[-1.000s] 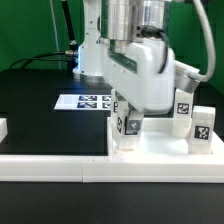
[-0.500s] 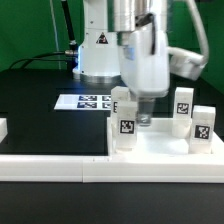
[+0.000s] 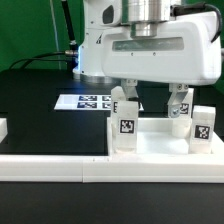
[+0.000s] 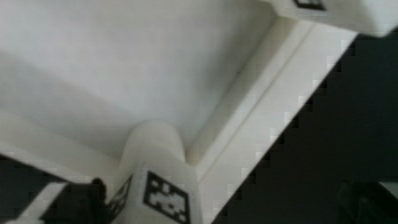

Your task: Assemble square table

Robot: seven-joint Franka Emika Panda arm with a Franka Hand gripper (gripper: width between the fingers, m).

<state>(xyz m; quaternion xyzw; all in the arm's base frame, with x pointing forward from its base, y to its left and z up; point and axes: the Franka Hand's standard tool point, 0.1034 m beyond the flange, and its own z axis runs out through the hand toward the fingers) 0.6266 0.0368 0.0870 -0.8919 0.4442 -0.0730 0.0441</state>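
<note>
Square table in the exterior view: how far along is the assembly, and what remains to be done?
Looks done: four small white tagged block legs stand upright on the white plastic square tray-like tabletop: the near-left leg, the far-left leg, the far-right leg and the near-right leg. In hand: nothing; the gripper hangs open above them. Left: no fourth leg is visible, and whether the legs sit tight cannot be told.

White tabletop (image 3: 160, 148) and white legs (image 3: 124, 122) bearing black-and-white tags; black table (image 3: 40, 110); white marker board (image 3: 85, 101) with black-and-white tags; white gripper (image 3: 150, 97), fingers (image 3: 179, 100) seemingly dark.
</note>
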